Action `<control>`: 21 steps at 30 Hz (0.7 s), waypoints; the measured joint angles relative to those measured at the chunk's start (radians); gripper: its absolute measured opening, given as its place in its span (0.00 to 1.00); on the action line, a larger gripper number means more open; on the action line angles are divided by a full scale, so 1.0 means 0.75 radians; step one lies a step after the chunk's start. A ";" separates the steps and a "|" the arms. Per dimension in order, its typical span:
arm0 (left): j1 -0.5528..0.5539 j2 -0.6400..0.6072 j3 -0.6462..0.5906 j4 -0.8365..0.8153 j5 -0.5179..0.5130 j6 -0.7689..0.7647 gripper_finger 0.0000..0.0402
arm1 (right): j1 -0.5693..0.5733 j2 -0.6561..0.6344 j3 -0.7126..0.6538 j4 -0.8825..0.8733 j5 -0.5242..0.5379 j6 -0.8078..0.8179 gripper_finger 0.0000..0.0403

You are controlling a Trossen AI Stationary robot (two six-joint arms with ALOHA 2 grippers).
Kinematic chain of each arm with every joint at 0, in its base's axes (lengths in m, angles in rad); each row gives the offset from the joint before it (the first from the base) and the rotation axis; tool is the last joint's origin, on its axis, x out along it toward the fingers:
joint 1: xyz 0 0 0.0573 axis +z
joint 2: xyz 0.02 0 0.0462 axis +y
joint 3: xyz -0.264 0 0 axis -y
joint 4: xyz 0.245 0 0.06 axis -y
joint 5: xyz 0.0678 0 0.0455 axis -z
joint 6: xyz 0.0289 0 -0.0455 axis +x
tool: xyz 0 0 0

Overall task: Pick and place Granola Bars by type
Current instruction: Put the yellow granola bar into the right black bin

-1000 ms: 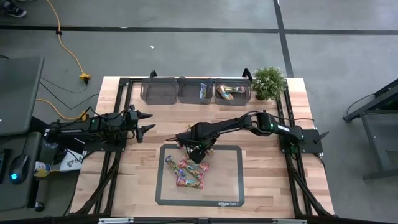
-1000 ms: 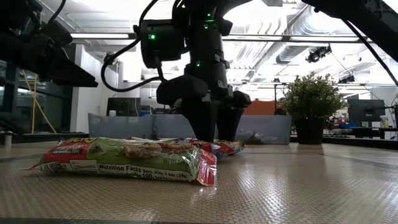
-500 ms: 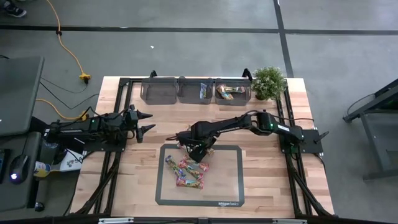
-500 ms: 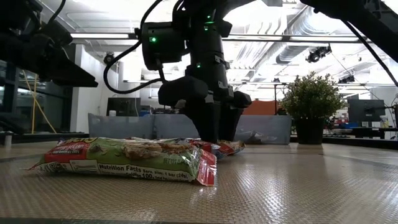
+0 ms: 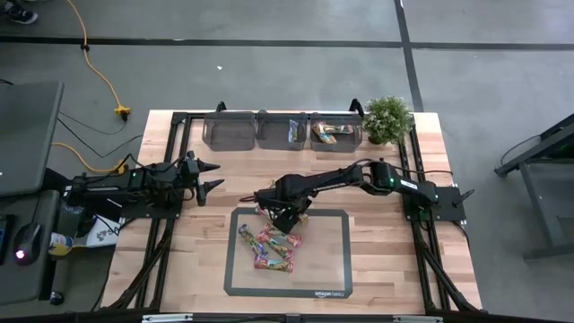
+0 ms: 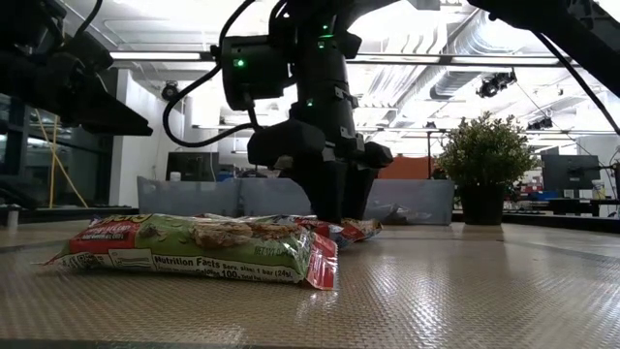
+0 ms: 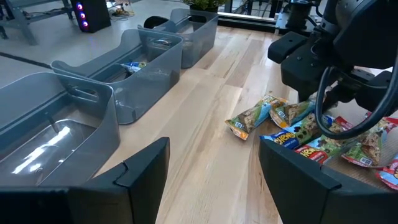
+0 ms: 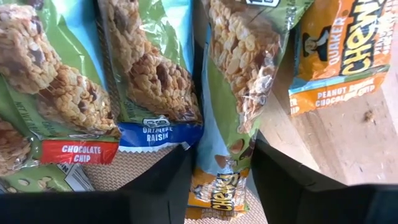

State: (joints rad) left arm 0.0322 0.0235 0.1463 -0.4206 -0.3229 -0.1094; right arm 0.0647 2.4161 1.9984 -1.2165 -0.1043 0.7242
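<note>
The pick is under way. The right gripper (image 5: 281,219) stands low over the heap of shiny-wrapped granola bars (image 5: 269,247) at the twelve o'clock edge of the dark grey-bordered mat (image 5: 336,269). In the right wrist view its two dark fingers (image 8: 158,190) straddle one green-and-tan wrapped bar (image 8: 233,93), one finger on each long side; they sit close to the wrapper, but I cannot tell whether they pinch it yet. The left gripper (image 5: 212,176) waits at nine o'clock on the pale wooden table (image 5: 386,260), fingers spread and empty.

Next, I judge, the fingers must close firmly on that single bar, lift it clear of its neighbours, then carry it toward the grey translucent plastic bins (image 5: 282,130) at twelve o'clock.

From above the arm covers the fingertips. In the low view a large green bar (image 6: 194,249) up close screens much of the heap. Bin contents are too small to sort by type.
</note>
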 joint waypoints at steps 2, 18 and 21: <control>0.000 0.001 0.000 -0.001 0.000 0.000 0.60 | 0.000 0.000 0.000 -0.002 0.000 0.001 0.35; 0.001 0.001 0.001 0.000 0.000 0.000 0.60 | 0.003 0.000 0.000 -0.019 0.023 0.047 0.23; 0.000 0.000 0.000 -0.001 0.000 0.000 0.60 | 0.003 0.000 0.000 -0.021 0.024 0.049 0.21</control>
State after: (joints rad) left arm 0.0323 0.0238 0.1466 -0.4210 -0.3229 -0.1097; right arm 0.0666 2.4161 1.9984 -1.2320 -0.0860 0.7606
